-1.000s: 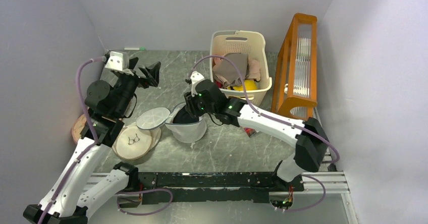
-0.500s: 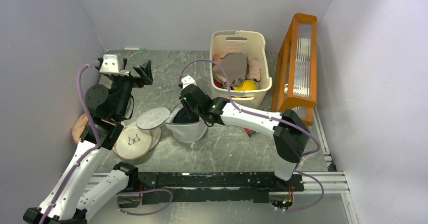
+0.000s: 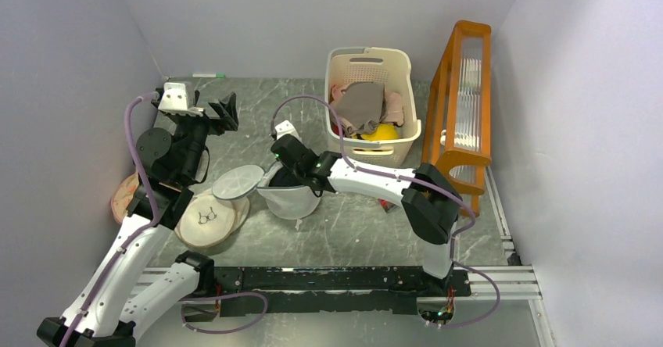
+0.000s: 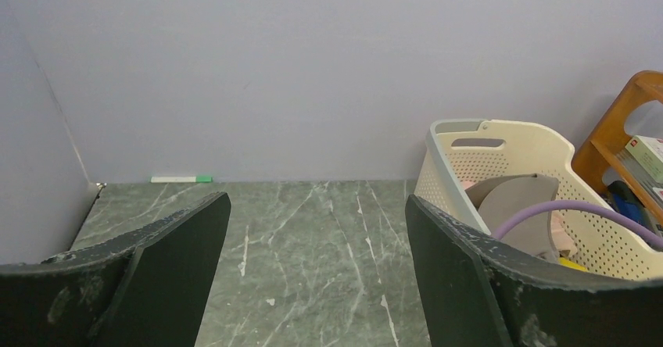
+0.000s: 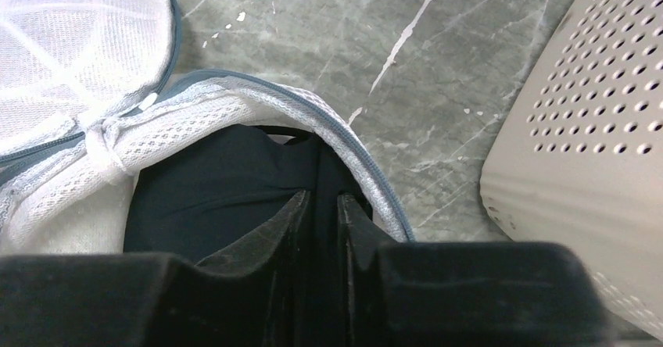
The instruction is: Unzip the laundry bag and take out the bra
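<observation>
The laundry bag [image 3: 293,201] stands open at the table's middle, its round lid [image 3: 237,182] flipped to the left. In the right wrist view its white mesh rim with grey zip [image 5: 258,101] curves around the black bra [image 5: 211,191] inside. My right gripper [image 3: 286,172] reaches into the bag's mouth and its jaws are pinched on a fold of the bra [image 5: 322,206]. My left gripper [image 3: 224,112] is raised at the back left, well away from the bag, open and empty [image 4: 317,230].
A cream slatted basket [image 3: 369,64] with grey-brown and yellow clothes stands at the back right, close to the bag. An orange wooden rack [image 3: 461,89] is to its right. Flat cream round pads [image 3: 205,220] lie left of the bag. A green-tipped marker [image 3: 207,75] lies by the back wall.
My right gripper has moved down deeper into the bag's mouth, its elbow folding in. My left gripper has turned slightly and stays raised.
</observation>
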### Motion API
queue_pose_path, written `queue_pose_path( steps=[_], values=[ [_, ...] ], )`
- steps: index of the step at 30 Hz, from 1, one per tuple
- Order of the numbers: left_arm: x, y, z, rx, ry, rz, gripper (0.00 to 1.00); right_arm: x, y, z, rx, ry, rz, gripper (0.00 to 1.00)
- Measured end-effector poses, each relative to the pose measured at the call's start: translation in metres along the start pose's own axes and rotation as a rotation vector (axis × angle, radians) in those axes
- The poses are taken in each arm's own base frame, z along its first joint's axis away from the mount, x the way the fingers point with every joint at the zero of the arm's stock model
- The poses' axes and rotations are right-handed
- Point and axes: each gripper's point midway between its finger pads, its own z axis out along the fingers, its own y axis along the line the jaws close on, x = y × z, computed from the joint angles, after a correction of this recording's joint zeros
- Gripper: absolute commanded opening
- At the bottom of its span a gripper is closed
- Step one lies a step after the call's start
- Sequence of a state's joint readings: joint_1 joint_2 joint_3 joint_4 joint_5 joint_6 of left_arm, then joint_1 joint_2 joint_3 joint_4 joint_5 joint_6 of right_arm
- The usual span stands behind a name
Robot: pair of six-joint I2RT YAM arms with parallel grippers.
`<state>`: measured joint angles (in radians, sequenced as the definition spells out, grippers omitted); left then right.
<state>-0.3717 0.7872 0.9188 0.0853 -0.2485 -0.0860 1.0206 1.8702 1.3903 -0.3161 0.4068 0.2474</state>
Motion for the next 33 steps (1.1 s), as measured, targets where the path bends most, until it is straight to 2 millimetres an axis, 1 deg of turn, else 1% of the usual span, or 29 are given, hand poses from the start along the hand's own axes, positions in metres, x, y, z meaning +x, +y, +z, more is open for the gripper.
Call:
queue_pose_path(
  steps=[4, 8, 11, 17, 20, 22, 26, 29, 31, 33],
  values=[
    [0.0, 0.0, 0.0, 0.0, 0.001, 0.0, 0.93, 0.0, 0.0, 0.001, 0.012, -0.001, -0.007, 0.0],
    [0.001, 0.0, 0.001, 0.0, 0.002, 0.0, 0.93, -0.009, 0.004, -0.006, -0.013, -0.034, 0.005, 0.0],
    [0.001, 0.0, 0.001, 0.0, 0.002, 0.0, 0.93, -0.02, 0.006, -0.028, -0.071, -0.1, 0.035, 0.0],
    [0.001, 0.0, 0.001, 0.0, 0.002, 0.0, 0.92, -0.056, 0.006, -0.093, -0.235, -0.335, 0.154, 0.0],
    [0.001, 0.0, 0.001, 0.0, 0.003, 0.0, 0.92, -0.068, 0.01, -0.114, -0.312, -0.429, 0.214, 0.0],
    [0.002, 0.0, 0.001, 0.0, 0.004, 0.0, 0.92, -0.07, 0.013, -0.12, -0.362, -0.468, 0.249, 0.0],
    [0.003, 0.0, 0.002, 0.0, 0.009, 0.001, 0.92, -0.066, 0.018, -0.123, -0.442, -0.49, 0.298, 0.0],
    [0.005, -0.001, 0.002, 0.0, 0.013, 0.002, 0.92, -0.067, 0.02, -0.13, -0.492, -0.51, 0.325, 0.0],
    [0.006, -0.001, 0.003, 0.0, 0.016, 0.003, 0.92, -0.074, 0.021, -0.141, -0.526, -0.548, 0.338, 0.0],
    [0.007, -0.001, 0.003, 0.0, 0.019, 0.003, 0.92, -0.087, 0.02, -0.157, -0.557, -0.602, 0.347, 0.0]
  ],
)
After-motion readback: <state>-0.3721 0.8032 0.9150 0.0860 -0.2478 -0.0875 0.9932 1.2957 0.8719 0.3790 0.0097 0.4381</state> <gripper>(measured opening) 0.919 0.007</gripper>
